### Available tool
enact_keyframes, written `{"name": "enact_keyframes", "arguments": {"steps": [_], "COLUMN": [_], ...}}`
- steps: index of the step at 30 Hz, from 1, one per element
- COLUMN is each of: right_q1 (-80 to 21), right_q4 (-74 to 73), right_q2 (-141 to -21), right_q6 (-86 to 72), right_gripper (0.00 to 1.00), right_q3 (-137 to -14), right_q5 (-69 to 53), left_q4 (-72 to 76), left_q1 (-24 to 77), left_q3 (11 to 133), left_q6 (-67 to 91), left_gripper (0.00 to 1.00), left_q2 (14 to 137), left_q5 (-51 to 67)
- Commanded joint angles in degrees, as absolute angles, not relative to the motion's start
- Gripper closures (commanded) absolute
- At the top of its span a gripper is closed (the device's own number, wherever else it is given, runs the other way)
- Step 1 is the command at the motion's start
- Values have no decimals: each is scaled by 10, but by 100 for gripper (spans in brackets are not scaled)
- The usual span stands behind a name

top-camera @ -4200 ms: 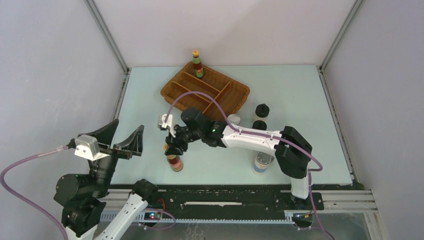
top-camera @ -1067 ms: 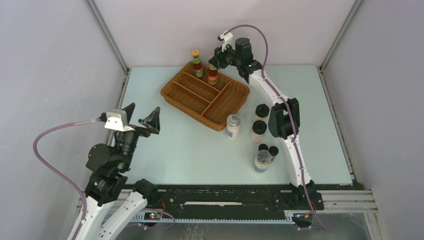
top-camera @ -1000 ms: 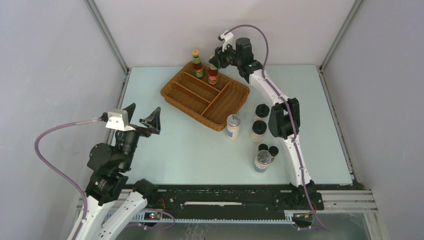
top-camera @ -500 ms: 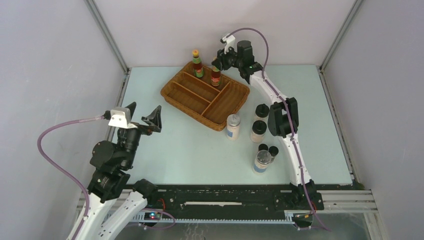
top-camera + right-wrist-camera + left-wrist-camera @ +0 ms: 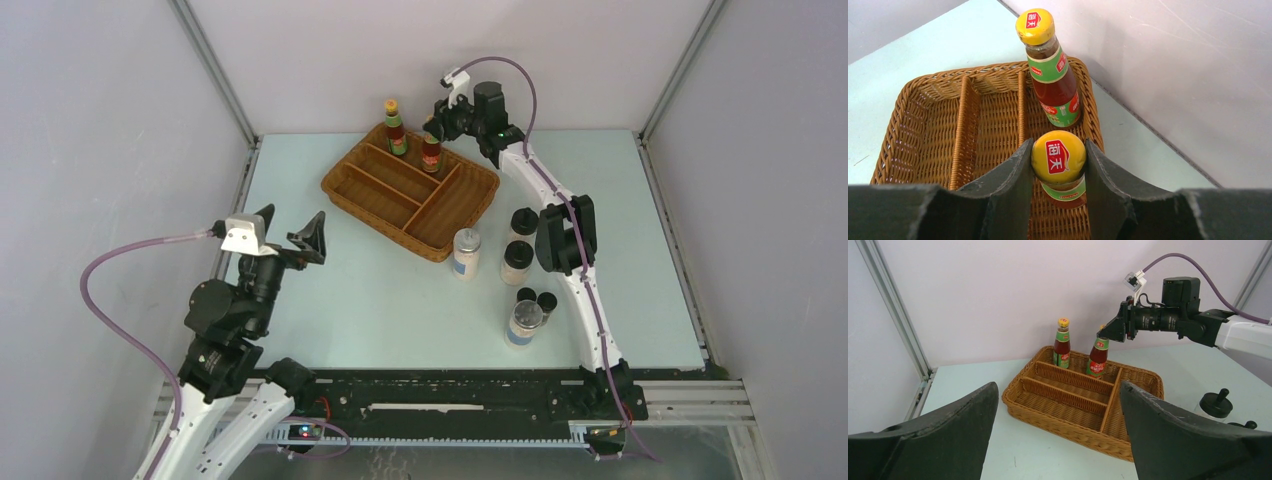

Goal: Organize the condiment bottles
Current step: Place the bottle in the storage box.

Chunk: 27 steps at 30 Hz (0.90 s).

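The pale blue table (image 5: 400, 320) carries everything. The right arm (image 5: 560, 240) stretches across it toward 12 o'clock, and its right claw (image 5: 1057, 148) is closed on the neck of the gripped sauce bottle (image 5: 432, 155), one finger pressed to each side just under the yellow cap. The left arm (image 5: 225, 320) is raised at the table's 8 o'clock edge; its left claw (image 5: 290, 226) is spread wide, holds nothing and touches nothing. The brown wicker tray (image 5: 385, 197) lies at about 11 o'clock on the table, split by dividers into long slots. The gripped sauce bottle is a slim red-brown bottle with a green label; it sits nearly upright with its base down in the tray's farthest slot, though whether it rests on the wicker floor cannot be told. The free sauce bottle (image 5: 397, 135) stands upright in the same slot, just beside it at its 10 o'clock, the two apart. At 4 o'clock from the tray, on the bare table, stand one silver-lidded jar (image 5: 465, 252) near the tray's corner and a second silver-lidded jar (image 5: 524, 322) toward 6 o'clock. Two black-capped shakers (image 5: 523, 222) (image 5: 516, 260) stand between the jars, and two tiny dark vials (image 5: 527, 296) (image 5: 547, 301) sit side by side just on the shakers' side of the second jar.
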State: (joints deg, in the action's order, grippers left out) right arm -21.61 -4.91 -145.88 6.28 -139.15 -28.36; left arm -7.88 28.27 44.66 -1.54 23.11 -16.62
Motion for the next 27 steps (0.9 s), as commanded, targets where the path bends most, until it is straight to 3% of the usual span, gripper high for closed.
{"name": "enact_keyframes", "arguments": {"steps": [1, 5, 10, 16, 27], "right_q1": [-215, -218, -221, -220, -220], "right_q4": [17, 12, 12, 12, 16], "right_q2": [-1448, -1447, -1446, -1447, -1435], "right_q6": [72, 76, 75, 75, 75], "right_gripper": [99, 65, 40, 28, 23], "right_q3": [-1432, -1428, -1426, -1425, -1416], "right_q5": [-284, -283, -281, -280, -282], "left_q4": [-60, -61, -64, -66, -70], "left_q1": [284, 284, 284, 284, 284], "left_q3": [438, 439, 442, 445, 453], "left_q6": [-26, -25, -24, -24, -22], "left_gripper": [4, 3, 2, 2, 2], "left_q2": [235, 235, 235, 239, 243], "left_q5": [-174, -174, -173, -170, -164]}}
